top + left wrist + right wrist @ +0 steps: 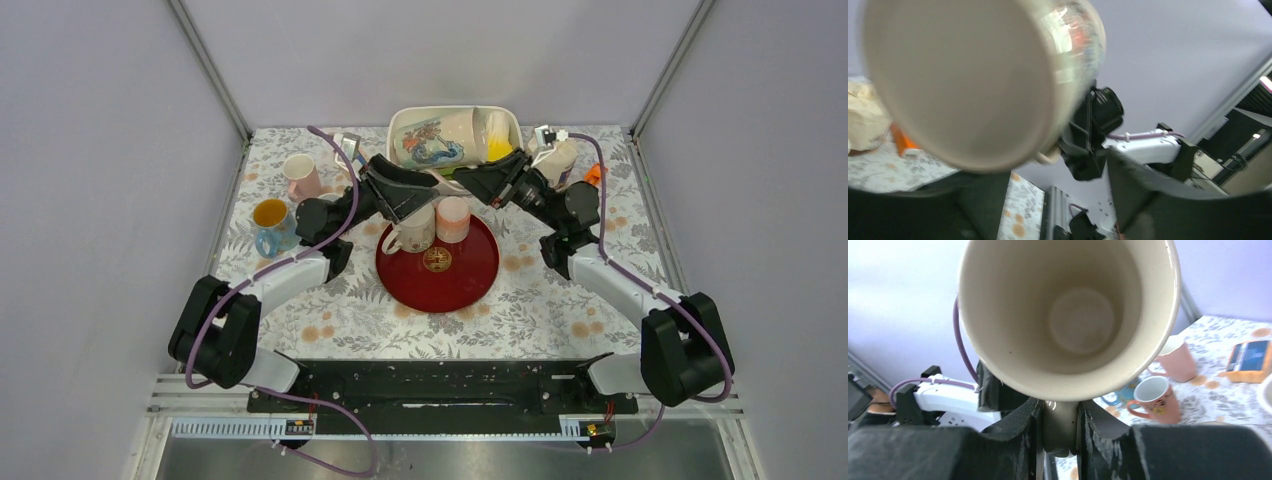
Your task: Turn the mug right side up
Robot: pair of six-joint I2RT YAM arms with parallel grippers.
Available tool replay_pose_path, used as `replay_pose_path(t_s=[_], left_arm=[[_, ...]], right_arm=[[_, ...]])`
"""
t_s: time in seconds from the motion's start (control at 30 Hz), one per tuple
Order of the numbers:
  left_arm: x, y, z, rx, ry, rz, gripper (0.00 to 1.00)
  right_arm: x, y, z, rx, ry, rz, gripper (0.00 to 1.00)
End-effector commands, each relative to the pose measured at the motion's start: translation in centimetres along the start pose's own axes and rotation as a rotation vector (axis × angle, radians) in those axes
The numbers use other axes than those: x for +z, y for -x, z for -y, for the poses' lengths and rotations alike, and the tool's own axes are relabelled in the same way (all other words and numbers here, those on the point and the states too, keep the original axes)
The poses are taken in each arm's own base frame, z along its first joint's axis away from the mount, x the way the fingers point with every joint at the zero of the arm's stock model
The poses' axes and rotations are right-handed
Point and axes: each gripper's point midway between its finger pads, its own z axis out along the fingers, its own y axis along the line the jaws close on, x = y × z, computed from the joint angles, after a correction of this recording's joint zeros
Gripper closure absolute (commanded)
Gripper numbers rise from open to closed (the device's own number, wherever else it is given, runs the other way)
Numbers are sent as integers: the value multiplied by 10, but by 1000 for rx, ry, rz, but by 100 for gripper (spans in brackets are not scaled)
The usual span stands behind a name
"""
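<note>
Top view: left tool (428,203) and right tool (465,182) meet nose to nose over the far rim of the red tray (440,290), centre frame.

Left wrist: the cream mug (963,80) fills the upper left, lying sideways in the air, apparently base toward the lens. The left tool looks spread, holding nothing.

Right wrist: the right tool pinches only the handle (1059,427), mouth facing the lens.

The danger, I'd say: that thin grip lets the mug swivel or drop onto the tray.
</note>
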Motion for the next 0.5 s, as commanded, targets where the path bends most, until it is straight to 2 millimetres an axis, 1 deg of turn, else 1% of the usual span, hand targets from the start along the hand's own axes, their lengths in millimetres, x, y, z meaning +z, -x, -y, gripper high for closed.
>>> replay_pose_path(t_s=[0.0, 0.03, 0.1, 0.2, 0.3, 0.4, 0.47], left_arm=[[-4, 0, 31, 109, -100, -11, 3], [-5, -1, 28, 108, -89, -13, 1], [-6, -5, 23, 107, -70, -21, 1], [-8, -9, 19, 111, -56, -36, 1], [-8, -12, 16, 127, -39, -65, 1], [-9, -14, 6, 151, 6, -101, 1], [-12, -14, -2, 168, 50, -122, 1]], right_arm=[[-6, 74, -45, -235, 76, 202, 100], [-8, 77, -47, -258, 74, 207, 100], [-11, 80, -50, -300, 69, 206, 100], [-16, 81, -54, -360, 60, 198, 100], [-23, 90, -57, -404, 35, 209, 100], [-32, 100, -52, -456, -31, 197, 100], [-40, 106, -46, -516, -101, 179, 100]])
